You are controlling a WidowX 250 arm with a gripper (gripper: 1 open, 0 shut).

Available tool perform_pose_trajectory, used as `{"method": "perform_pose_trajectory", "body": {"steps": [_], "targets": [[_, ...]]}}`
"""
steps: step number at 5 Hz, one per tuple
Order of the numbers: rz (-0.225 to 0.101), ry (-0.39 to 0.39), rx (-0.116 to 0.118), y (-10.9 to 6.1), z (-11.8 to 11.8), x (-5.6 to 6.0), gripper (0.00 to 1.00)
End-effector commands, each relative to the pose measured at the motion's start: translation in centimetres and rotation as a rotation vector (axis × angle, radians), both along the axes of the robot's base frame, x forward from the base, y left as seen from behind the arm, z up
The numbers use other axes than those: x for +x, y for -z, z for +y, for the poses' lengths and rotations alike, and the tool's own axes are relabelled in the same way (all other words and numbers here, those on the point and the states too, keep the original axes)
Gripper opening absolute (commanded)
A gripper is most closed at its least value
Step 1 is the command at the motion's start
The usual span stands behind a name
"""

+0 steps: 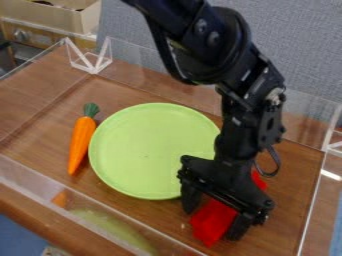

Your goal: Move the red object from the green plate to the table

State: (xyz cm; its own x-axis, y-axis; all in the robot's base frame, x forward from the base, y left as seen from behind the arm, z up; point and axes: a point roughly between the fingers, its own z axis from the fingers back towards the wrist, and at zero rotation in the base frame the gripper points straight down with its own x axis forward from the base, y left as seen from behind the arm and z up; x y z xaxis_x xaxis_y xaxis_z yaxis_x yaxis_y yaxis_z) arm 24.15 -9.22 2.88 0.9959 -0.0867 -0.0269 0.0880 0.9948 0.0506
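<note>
One view alone was supplied, looking down on the table (147, 90) from the front. The red object (214, 224) was seen at the lower right of the frame, resting off the green plate (140, 150) on the wood just beyond its lower-right rim, with the gripper (225, 208) pointed down over it. The jaws were held wide apart, straddling the bar's middle, and whether the fingers touched it could not be told. The step in hand was judged to be the grasp, with the carrying still to come and the bar not yet lifted. The next move was judged to call for a straight lift of the arm, once the fingers had closed on the bar. An orange carrot (82, 143) was seen lying left of the plate, apart from it. No brand, label or legible writing was found anywhere in the frame.
</note>
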Motion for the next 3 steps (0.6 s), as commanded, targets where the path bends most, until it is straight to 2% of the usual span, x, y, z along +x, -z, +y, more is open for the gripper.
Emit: {"method": "perform_pose_trajectory", "body": {"steps": [1,3], "targets": [[-0.041,-0.015,0.002,-0.61,0.30,0.80,1.00],[-0.073,-0.025,0.006,-1.21,0.26,0.74,1.00]]}}
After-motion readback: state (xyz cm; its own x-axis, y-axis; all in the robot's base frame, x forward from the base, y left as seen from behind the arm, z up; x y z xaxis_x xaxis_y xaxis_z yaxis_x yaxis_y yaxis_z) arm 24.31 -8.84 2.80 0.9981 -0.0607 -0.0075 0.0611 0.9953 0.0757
